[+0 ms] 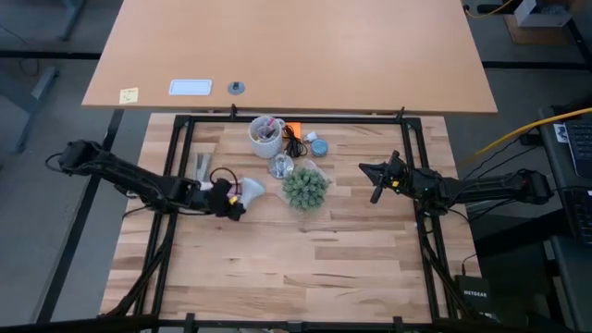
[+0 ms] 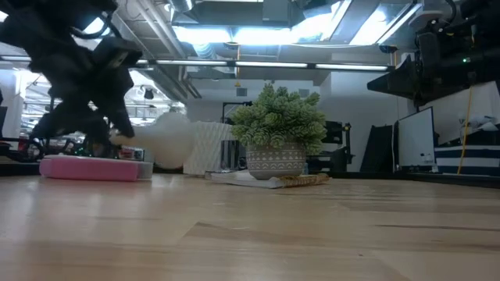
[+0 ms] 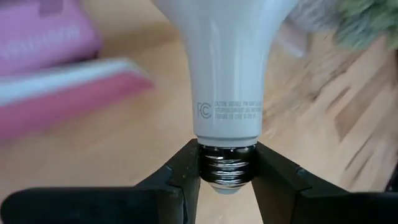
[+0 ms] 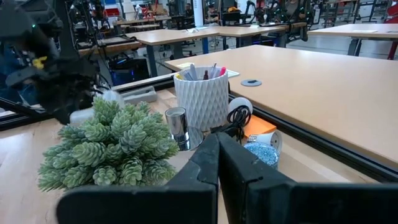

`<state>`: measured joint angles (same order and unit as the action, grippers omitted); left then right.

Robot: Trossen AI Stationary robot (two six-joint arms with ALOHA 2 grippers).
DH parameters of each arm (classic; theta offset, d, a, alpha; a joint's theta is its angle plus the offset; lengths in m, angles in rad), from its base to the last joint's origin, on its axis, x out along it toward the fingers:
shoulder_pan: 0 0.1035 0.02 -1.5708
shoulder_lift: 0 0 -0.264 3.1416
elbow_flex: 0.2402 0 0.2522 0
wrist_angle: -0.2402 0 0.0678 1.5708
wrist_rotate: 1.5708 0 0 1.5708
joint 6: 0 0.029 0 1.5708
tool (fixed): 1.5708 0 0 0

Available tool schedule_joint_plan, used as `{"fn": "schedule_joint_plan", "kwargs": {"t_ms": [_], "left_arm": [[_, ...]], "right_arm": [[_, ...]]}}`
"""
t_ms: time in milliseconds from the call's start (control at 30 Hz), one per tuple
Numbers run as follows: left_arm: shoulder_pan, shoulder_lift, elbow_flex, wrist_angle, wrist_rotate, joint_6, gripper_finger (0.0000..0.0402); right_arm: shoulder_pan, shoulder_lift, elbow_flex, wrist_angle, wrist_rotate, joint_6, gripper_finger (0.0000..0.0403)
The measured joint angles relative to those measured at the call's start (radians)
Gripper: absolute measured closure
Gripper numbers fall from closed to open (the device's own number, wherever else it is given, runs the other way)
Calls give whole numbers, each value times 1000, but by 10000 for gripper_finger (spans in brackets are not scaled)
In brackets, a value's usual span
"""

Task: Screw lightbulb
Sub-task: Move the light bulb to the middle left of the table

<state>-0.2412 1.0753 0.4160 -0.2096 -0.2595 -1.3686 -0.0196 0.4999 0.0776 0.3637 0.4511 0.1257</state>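
The white frosted lightbulb [image 1: 250,191] with a silver screw base lies level at the table's left middle, held by my left gripper [image 1: 231,196]; it fills the left wrist view [image 3: 227,62] and shows in the low view [image 2: 160,140]. My right gripper [image 1: 376,191] is shut and empty, raised right of the potted plant [image 1: 305,188]. The silvery round fitting [image 1: 280,167] with a black cord stands upright between the plant and the white cup of pens [image 1: 265,136]; it also shows in the right wrist view [image 4: 176,126]. My left gripper pinches the bulb's metal screw base [image 3: 227,167] between its two fingers, one on each side of the thread. The fingers come steeply down from the table's left and lie at an angle to the bulb's axis. The globe points toward the plant; whether it rests on the table I cannot tell.
A pink box [image 2: 90,168] lies near my left gripper. An orange pad [image 1: 293,129], a small blue glittery pot [image 1: 319,146] and the black cord [image 1: 294,146] sit near the cup. A black frame [image 1: 296,119] rims the table. The near half is bare wood.
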Motion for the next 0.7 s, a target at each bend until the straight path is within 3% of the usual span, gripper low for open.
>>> {"fn": "schedule_joint_plan", "kwargs": {"t_ms": [400, 700], "left_arm": [[-61, 250, 1, 164, -5, -47, 288], [-61, 288, 4, 178, -9, -79, 284]], "right_arm": [[0, 0, 0, 0, 0, 0, 397], [0, 0, -1, -28, -1, 0, 395]]}}
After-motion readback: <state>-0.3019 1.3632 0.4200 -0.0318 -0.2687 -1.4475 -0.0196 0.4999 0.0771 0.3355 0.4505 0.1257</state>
